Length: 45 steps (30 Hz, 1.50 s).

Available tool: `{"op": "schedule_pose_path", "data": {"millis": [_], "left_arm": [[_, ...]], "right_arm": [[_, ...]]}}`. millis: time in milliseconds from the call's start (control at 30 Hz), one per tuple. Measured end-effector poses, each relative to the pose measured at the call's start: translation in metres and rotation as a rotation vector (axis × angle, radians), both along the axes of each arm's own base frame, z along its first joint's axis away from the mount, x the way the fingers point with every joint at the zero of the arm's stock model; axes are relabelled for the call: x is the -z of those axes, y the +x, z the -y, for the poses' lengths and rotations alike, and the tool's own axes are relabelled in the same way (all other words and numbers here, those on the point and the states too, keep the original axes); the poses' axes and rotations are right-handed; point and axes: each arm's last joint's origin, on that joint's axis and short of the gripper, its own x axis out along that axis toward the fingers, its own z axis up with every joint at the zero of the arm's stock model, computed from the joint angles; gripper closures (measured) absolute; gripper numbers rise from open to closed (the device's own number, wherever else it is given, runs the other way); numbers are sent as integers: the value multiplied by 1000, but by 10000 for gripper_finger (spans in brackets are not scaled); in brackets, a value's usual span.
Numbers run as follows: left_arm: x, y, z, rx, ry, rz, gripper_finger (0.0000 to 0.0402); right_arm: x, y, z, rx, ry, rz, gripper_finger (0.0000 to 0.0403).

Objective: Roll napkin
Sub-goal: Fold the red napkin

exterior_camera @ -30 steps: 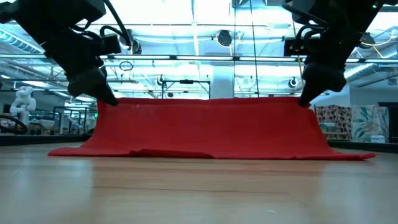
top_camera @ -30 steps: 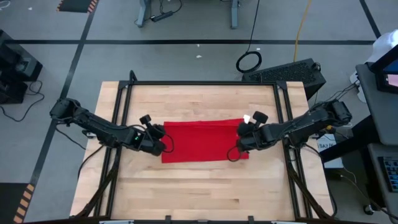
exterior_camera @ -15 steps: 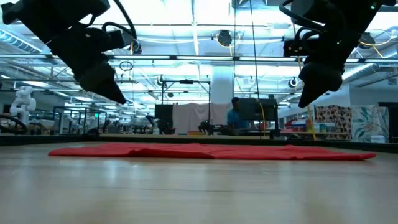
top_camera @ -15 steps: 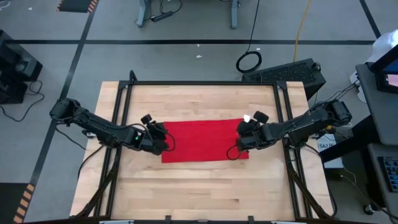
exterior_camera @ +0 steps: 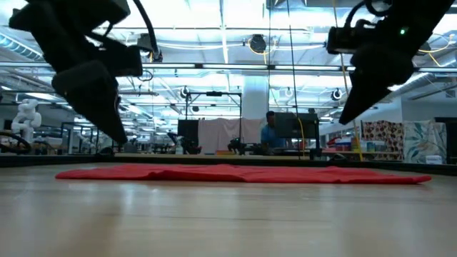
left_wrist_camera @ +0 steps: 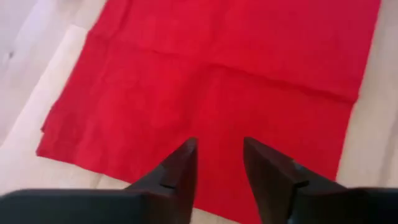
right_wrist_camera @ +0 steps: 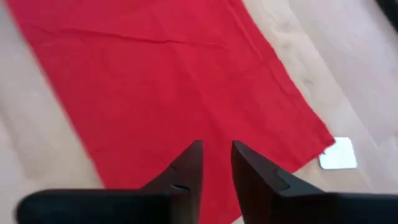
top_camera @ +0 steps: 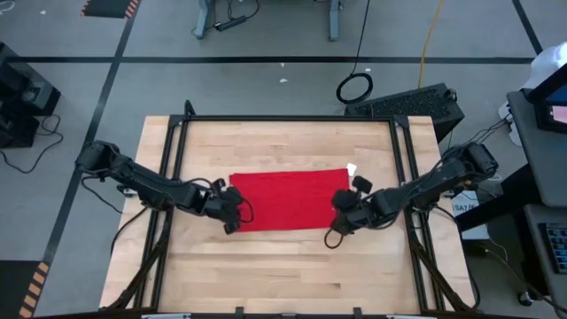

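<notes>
The red napkin [top_camera: 288, 199] lies flat on the wooden table [top_camera: 283, 266], and its small white tag [top_camera: 352, 170] sticks out at the far right corner. My left gripper [top_camera: 232, 213] hangs open just over the napkin's near left part [left_wrist_camera: 205, 93]. My right gripper [top_camera: 341, 217] hangs open over the near right part [right_wrist_camera: 168, 81], with the tag [right_wrist_camera: 339, 154] off to one side. In the low view both grippers [exterior_camera: 118, 135] [exterior_camera: 346, 118] stand clear above the flat napkin [exterior_camera: 243, 173]. Nothing is between either pair of fingers.
A black frame rail [top_camera: 288, 118] runs along the table's far edge, with side rails at the left [top_camera: 170, 177] and right [top_camera: 409, 177]. Bare wood lies between the napkin and the near edge. People and benches show far behind the table in the low view.
A second ago both grippers held one long edge of the napkin raised, the cloth standing like a curtain. They have let go, and the cloth has fallen flat. Both grippers have since moved toward the table's near edge, sunk a little and tipped further down.
</notes>
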Motion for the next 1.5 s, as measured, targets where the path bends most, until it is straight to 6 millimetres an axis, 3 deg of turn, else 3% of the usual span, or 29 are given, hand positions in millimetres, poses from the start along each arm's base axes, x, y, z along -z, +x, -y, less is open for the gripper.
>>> {"op": "schedule_pose_path", "data": {"millis": [133,267,433,567,800,933,1200,1333,1500], "left_arm": [[15,5,1,-3,29,-55,341],[32,5,1,29,75,-160,389],[44,5,-4,38,173,-252,391],[45,1,-10,74,285,-311,387],[45,-10,-21,130,437,-490,386],[32,-7,-21,69,411,-500,386],[-19,14,-2,-158,206,-213,386],[-30,27,19,-142,40,-17,386],[-23,33,38,-127,-22,43,387]], "right_arm": [[18,5,-10,1,-10,-39,389],[42,10,-15,55,-32,-84,395],[74,19,-24,91,30,-136,401],[86,30,-37,91,87,-52,400],[76,39,-65,39,168,90,401],[53,46,-74,-28,130,159,401],[6,49,-84,-352,-23,188,401],[16,40,-86,-386,-127,174,401],[37,35,-83,-337,-66,286,401]]}}
